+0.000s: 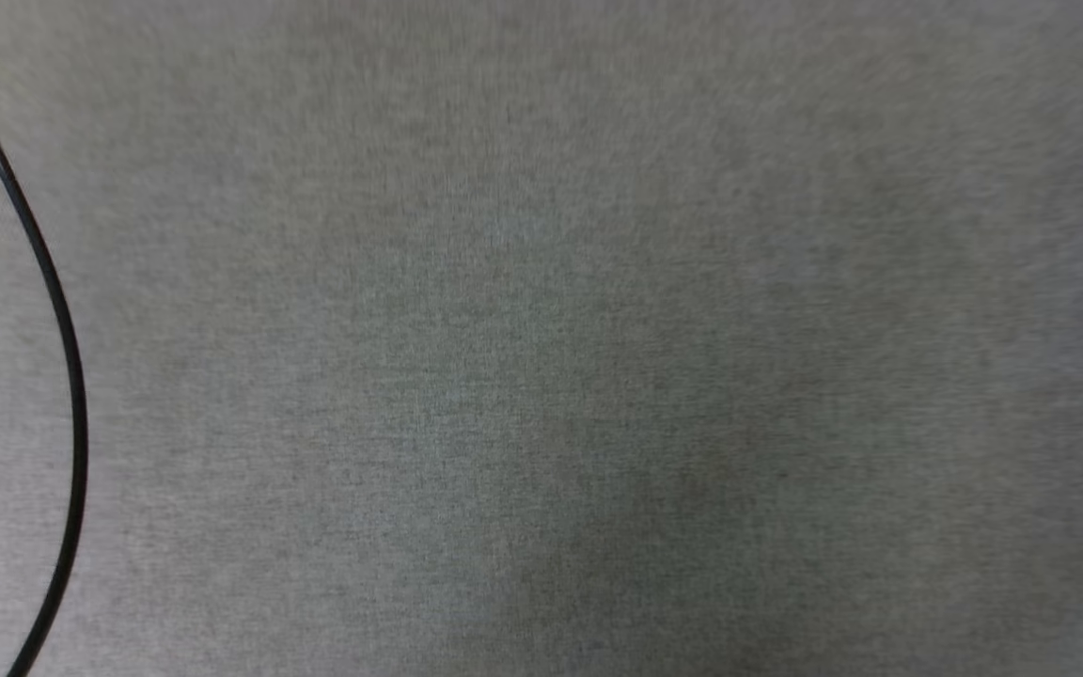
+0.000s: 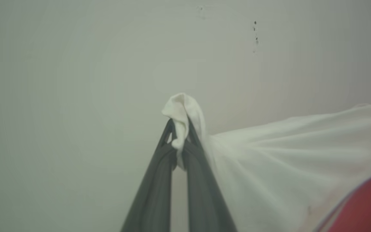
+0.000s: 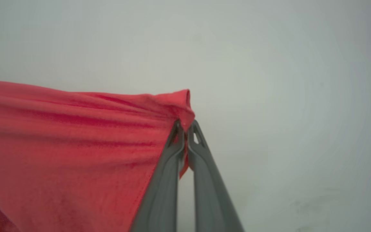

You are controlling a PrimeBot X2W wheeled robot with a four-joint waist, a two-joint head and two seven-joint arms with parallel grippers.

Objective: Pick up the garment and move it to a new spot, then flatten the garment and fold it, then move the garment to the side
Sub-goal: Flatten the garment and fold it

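Left gripper (image 2: 179, 137), jaws pinched tight on a white sleeve corner of the garment (image 2: 285, 161); the cloth fans toward three o'clock, turning red near four o'clock. Right gripper (image 3: 185, 130), jaws likewise closed, nips a red hem corner, with fabric spreading toward nine o'clock. Hung between both, the garment looks light, soft and limp, likely to sag; corners and hems seem the surest holds. Head camera: grey fabric surface (image 1: 541, 338), black cable (image 1: 62, 338) at nine o'clock
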